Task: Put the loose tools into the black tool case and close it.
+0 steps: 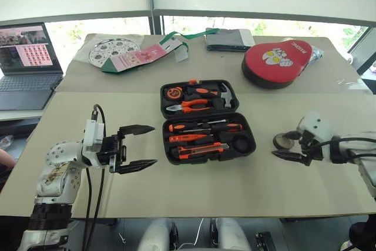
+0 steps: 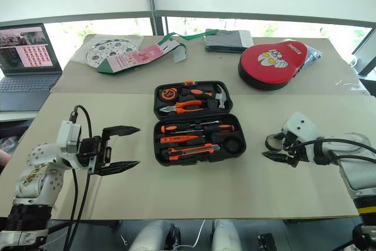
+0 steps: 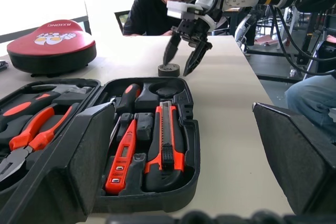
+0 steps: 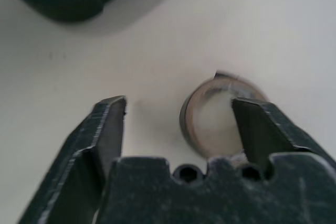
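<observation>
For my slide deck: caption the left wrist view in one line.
Open black tool case with tools seated, while the right gripper, jaws apart, reaches over the small tape roll on the table.

Black tool case lies open (right gripper beside tape roll).

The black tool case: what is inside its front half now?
In the black tool case, the front half holds two screwdrivers, an orange tester screwdriver and a utility knife. Its round slot looks empty. What lies under the tools is hidden.
</observation>
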